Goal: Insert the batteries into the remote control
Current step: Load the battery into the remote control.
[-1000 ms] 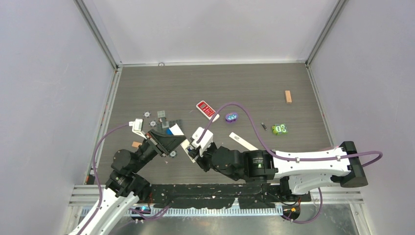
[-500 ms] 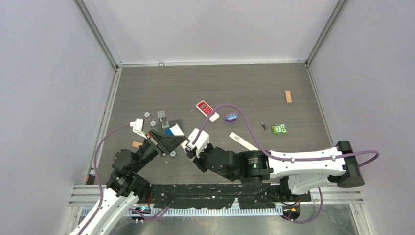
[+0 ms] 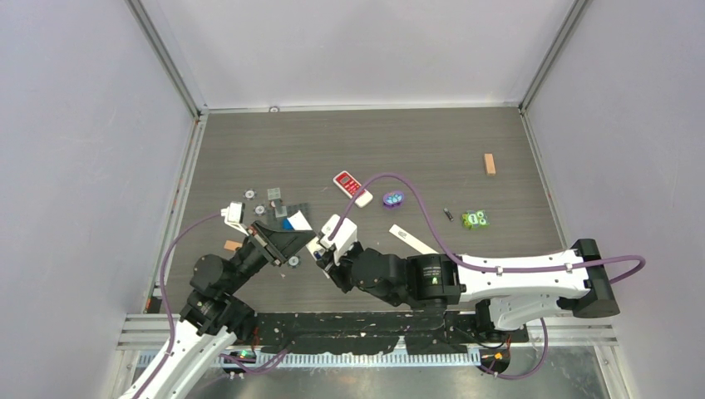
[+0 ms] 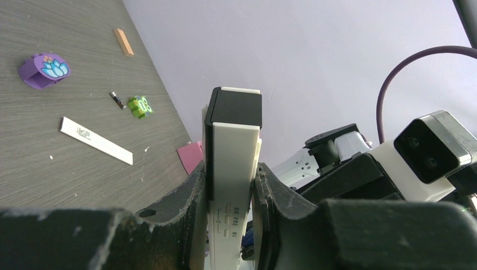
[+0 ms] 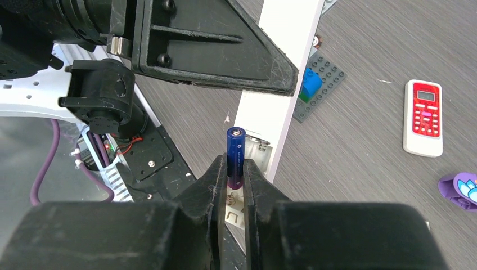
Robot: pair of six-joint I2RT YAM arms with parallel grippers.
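Observation:
My left gripper (image 4: 230,183) is shut on the long white remote control (image 4: 233,143) and holds it off the table, black end towards the camera. In the right wrist view the remote (image 5: 284,62) shows its open battery bay (image 5: 260,153). My right gripper (image 5: 234,171) is shut on an upright blue-purple battery (image 5: 235,147), right beside that bay. In the top view the two grippers (image 3: 278,241) (image 3: 324,259) meet at the near left. A dark battery (image 3: 448,214) lies on the table at the right. A small orange piece (image 3: 232,245) lies left of the left gripper.
A wider white remote with a red face (image 3: 352,187), a purple lotus piece (image 3: 392,199), a white strip (image 3: 413,240), a green piece (image 3: 475,219) and a wooden block (image 3: 490,164) lie on the table. A grey brick plate (image 5: 318,90) lies behind the remote.
My right gripper has moved a little left with the battery, closer to the remote. The left gripper and the remote have barely shifted.

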